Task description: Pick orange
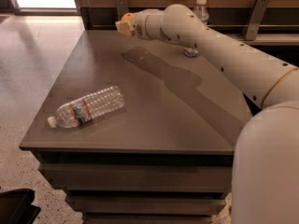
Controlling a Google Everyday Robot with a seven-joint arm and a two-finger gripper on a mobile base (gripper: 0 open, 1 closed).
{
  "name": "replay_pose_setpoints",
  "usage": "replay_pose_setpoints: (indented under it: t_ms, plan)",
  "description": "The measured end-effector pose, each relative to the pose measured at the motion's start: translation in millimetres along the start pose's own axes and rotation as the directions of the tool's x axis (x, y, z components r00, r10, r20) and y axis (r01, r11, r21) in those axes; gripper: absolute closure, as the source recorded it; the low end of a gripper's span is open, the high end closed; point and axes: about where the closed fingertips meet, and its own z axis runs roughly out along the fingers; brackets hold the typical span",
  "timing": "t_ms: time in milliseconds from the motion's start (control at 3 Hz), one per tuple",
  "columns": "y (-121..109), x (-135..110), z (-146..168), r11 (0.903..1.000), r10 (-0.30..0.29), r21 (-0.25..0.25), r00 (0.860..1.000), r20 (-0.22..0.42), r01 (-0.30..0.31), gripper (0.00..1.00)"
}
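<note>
My gripper is at the end of the white arm, raised above the far left part of the dark table. Its cream fingers are closed around a small round orange, of which only an orange patch shows at the top of the fingers. The orange is off the table surface, and the arm's shadow lies on the table below it.
A clear plastic water bottle lies on its side near the table's front left. Another bottle stands upright at the back, mostly hidden behind the arm. A wooden wall with metal brackets runs behind the table.
</note>
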Motion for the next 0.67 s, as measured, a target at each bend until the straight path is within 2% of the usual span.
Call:
replay_pose_setpoints:
  t_ms: [667]
  plan:
    - [9, -37, -56, 0.9975, 0.007, -0.071, 0.991, 0.135, 0.003, 1.00]
